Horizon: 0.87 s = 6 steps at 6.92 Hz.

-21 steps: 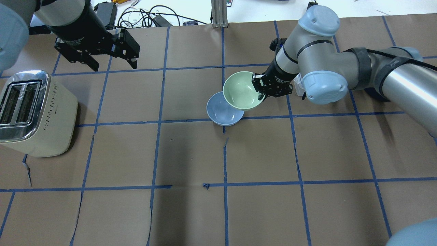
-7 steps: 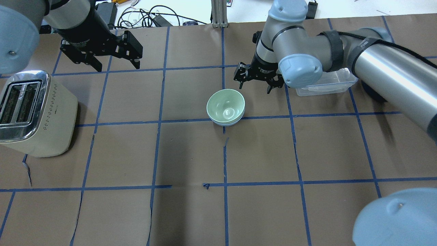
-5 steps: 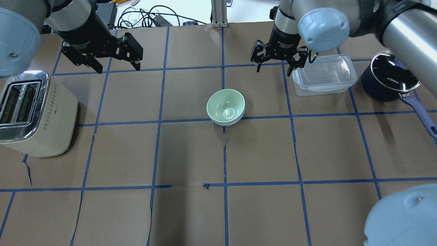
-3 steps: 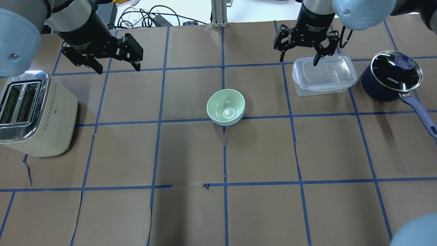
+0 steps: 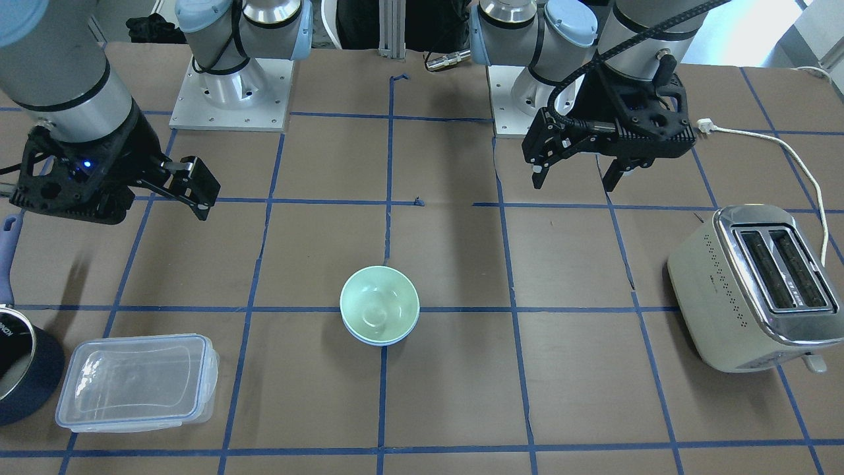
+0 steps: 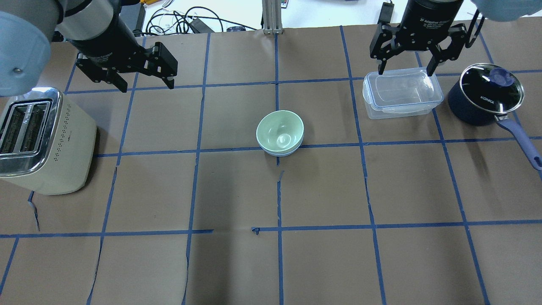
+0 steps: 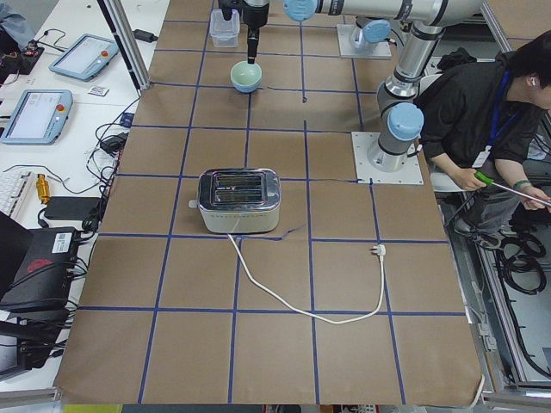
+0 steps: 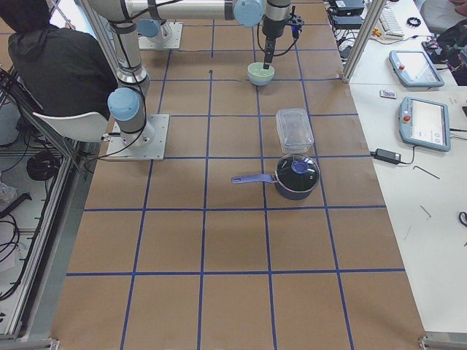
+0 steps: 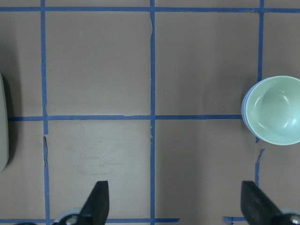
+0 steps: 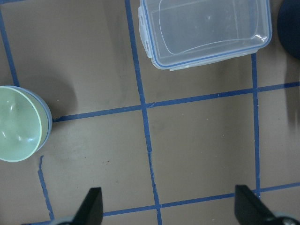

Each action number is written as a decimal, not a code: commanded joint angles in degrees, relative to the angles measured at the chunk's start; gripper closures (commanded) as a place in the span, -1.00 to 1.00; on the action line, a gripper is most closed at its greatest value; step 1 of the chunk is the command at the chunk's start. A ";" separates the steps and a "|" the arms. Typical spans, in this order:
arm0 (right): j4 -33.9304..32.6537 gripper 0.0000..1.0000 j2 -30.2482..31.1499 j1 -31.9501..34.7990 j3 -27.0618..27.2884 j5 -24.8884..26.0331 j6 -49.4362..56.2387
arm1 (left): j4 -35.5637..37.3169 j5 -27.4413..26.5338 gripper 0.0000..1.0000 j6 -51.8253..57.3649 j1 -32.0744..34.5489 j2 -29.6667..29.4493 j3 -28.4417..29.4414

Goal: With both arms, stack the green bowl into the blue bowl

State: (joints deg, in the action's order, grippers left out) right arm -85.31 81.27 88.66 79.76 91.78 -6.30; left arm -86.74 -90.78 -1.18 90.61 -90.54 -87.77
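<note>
The green bowl sits nested inside the blue bowl near the table's middle, with only the blue rim showing under it. The stack also shows in the front view and at the edges of both wrist views. My left gripper is open and empty, up at the back left, far from the bowls. My right gripper is open and empty, above the far edge of the clear container, well right of the bowls.
A cream toaster stands at the left, its white cord trailing behind it. A clear rectangular container and a dark navy saucepan with a lid stand at the back right. A person sits by the robot's base.
My right gripper let go of the green bowl, which now rests in the blue bowl, then opened and drew back to the right over the clear container. My left gripper barely moved.
</note>
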 commanded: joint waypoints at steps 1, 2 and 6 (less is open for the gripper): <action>0.05 -1.00 3.17 0.11 2.84 -0.37 -0.03 | 0.00 0.08 -1.00 -0.05 0.00 -0.07 0.14; -0.12 -1.00 4.76 0.11 5.12 -0.37 -0.20 | 0.00 0.08 -1.00 -0.23 0.00 -0.16 0.14; -0.30 -1.00 7.23 0.02 8.13 -0.63 -0.47 | 0.00 -0.01 -1.00 -0.05 0.00 -0.07 0.14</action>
State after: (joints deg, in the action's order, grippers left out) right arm -85.67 88.16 88.69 87.71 91.21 -6.76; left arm -86.79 -90.79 -1.25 90.62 -90.55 -87.70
